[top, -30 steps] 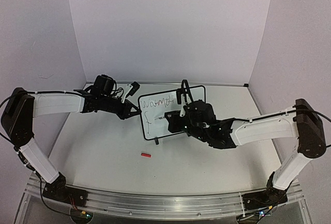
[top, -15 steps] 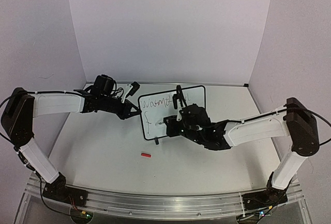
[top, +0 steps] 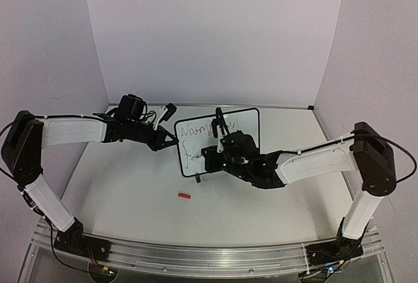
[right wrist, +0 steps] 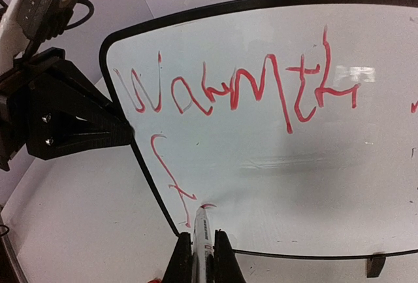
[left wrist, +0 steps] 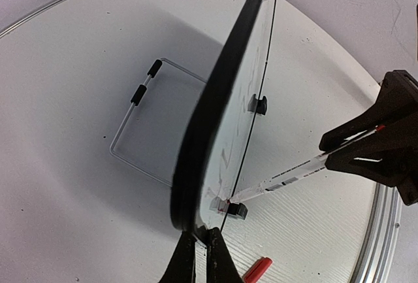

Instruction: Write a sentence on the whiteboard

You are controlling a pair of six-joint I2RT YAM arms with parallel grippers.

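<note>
The whiteboard (top: 246, 121) stands upright near the table's middle, edge-on in the left wrist view (left wrist: 219, 93) and face-on in the right wrist view (right wrist: 307, 165). The sentence (right wrist: 241, 87) is red: an upper line reading "Warmth", with an "f" (right wrist: 171, 177) below it. My left gripper (top: 171, 138) is shut on the board's left edge (left wrist: 199, 238). My right gripper (top: 208, 155) (right wrist: 202, 238) is shut on a white marker (right wrist: 201, 225) (left wrist: 287, 180). The marker's red tip touches the board just right of the "f", beside a short fresh stroke.
A red marker cap (top: 184, 196) (left wrist: 258, 270) lies on the table in front of the board. A bent wire stand (left wrist: 145, 83) lies behind the board. Two black clip feet (left wrist: 259, 104) (left wrist: 236, 211) hold the board's lower edge. Purple walls enclose the table.
My right gripper has moved left along the board's lower line with the marker. The left arm and the board have not moved.
</note>
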